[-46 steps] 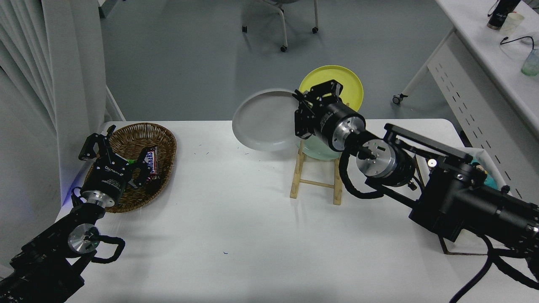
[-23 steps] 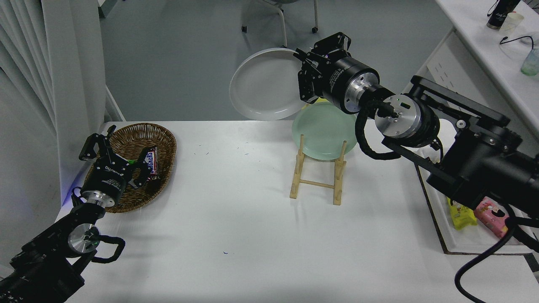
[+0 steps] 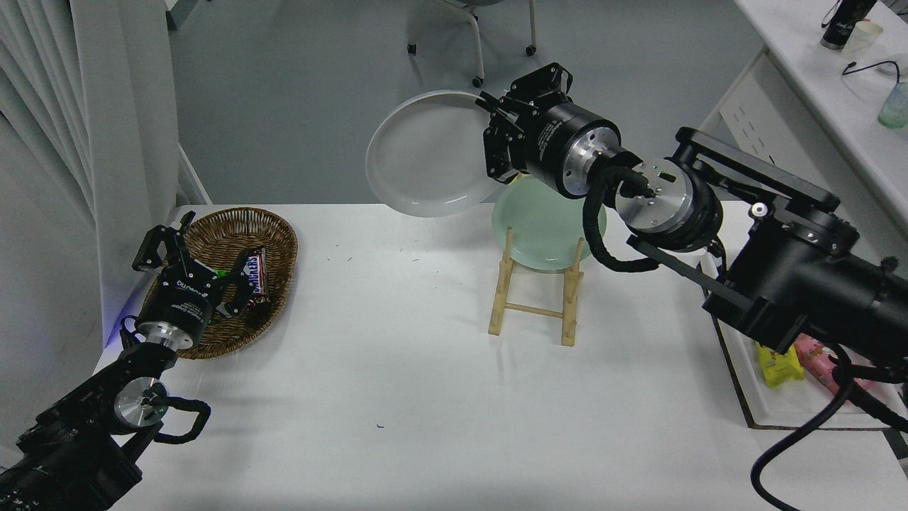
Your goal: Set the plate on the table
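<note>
Already the grey plate (image 3: 425, 152) was held clear of the rack (image 3: 535, 298) by the right end effector (image 3: 496, 142), clamped on its rim; lowering onto the table (image 3: 397, 369) remained.

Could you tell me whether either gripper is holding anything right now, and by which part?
The right gripper holds the light grey plate by its right rim, in the air. The left gripper holds nothing.
</note>
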Robot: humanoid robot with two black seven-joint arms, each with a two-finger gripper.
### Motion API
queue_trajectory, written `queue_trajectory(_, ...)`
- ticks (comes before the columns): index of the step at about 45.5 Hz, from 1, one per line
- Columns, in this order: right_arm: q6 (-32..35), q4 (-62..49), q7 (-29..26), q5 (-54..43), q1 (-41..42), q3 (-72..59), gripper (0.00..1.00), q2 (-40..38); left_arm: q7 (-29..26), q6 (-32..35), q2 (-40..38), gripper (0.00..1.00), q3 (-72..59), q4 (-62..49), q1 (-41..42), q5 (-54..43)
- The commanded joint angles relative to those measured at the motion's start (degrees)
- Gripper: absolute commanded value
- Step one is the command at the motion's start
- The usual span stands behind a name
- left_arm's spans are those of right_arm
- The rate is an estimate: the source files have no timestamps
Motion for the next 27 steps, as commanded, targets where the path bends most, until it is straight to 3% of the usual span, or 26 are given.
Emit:
queue_trajectory(1,0.09,-0.76,-0.02,9.81,1.75,-1.92,0.00,0.68,0.00,0.00,-0.03,0.98,0.00,0.03,-0.01,0.00)
queue_trajectory(7,1.06,-0.32,-0.89,12.17,2.80,-5.17,0.00,0.42,0.00,0.00,-0.03,0.98,0.00,-0.05,0.07,0.00)
queue_trajectory(11,2.03,-0.32,-5.46,17.27,3.42,-6.14,0.00,-0.72,0.00,0.00,-0.03,0.98,0.00,-0.05,-0.01,0.00)
queue_trajectory(27,2.20,0.99,-14.34,25.10,1.93,-8.77,0.00,-1.78,0.00,0.00,-0.03,0.98,0.00,0.03,-0.01,0.00)
